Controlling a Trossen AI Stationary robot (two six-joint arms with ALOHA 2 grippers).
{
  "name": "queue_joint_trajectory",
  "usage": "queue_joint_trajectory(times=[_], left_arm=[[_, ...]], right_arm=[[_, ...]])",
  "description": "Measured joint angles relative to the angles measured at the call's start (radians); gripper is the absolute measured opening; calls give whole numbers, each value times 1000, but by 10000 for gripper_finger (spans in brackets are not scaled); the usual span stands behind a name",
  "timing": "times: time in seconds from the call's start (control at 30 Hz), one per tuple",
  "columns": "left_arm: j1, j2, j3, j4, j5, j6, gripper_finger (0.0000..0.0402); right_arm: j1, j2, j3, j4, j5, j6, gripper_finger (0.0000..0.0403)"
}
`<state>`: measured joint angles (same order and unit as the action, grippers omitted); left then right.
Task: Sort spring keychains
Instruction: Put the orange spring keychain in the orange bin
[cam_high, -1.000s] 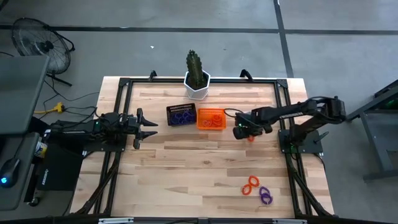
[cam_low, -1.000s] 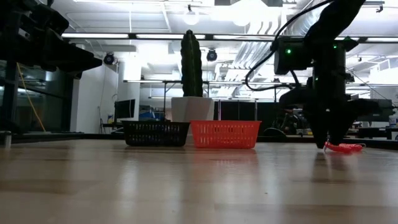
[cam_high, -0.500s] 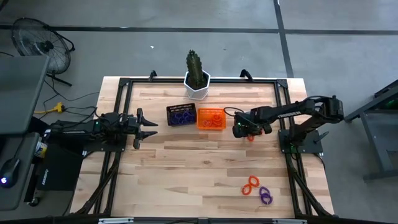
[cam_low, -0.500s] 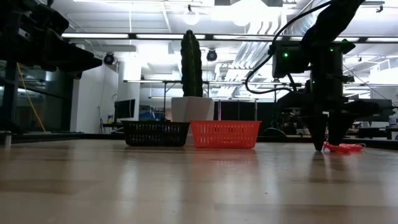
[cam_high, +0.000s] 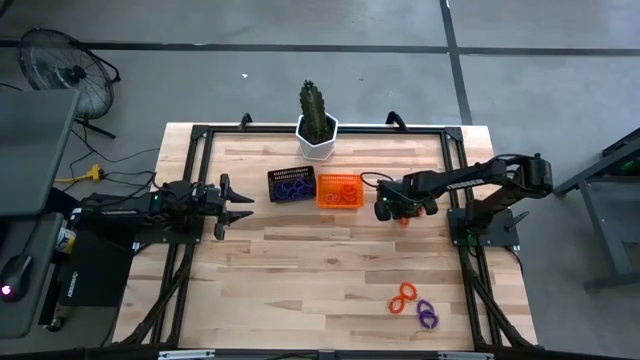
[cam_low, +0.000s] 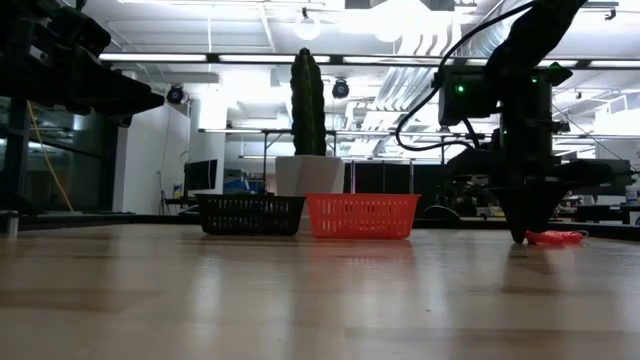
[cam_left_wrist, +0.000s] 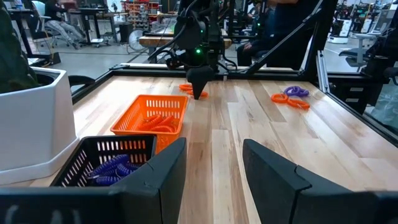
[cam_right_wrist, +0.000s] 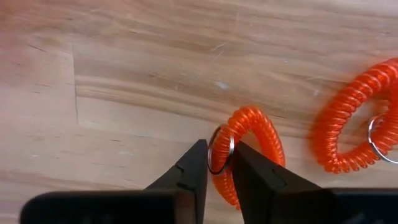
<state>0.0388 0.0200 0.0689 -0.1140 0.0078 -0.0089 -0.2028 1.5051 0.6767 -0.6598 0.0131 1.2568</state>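
Two orange coils beside the orange basket (cam_high: 339, 191), one being pinched.
Just right of that basket, an orange spring keychain (cam_right_wrist: 249, 149) is gripped by its metal ring in the narrowed right gripper (cam_right_wrist: 214, 167); a second orange coil (cam_right_wrist: 354, 124) lies beside it. Well left of the basket, the left gripper (cam_high: 238, 205) is held spread, idle.

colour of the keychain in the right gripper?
Orange keychain, with a metal ring; clearest in the right wrist view.

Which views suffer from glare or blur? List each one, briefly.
Low view: ceiling lights glare, leaving the right gripper backlit and dark. Left wrist view: the left gripper and black mesh basket are soft. Right wrist view: the orange keychain is sharp.
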Motion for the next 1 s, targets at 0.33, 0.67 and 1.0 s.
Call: queue_joint_trajectory(times=[0.33,0.67,1.0], left_arm=[[0,0,0,0,0,0,156],[0,0,0,0,0,0,156],[0,0,0,0,0,0,156]], right_arm=[[-3,-7,33,30,32,-19,32],[-23,-35,65,12,9,-81,35],[-117,-133,101,2,16,-189,37]])
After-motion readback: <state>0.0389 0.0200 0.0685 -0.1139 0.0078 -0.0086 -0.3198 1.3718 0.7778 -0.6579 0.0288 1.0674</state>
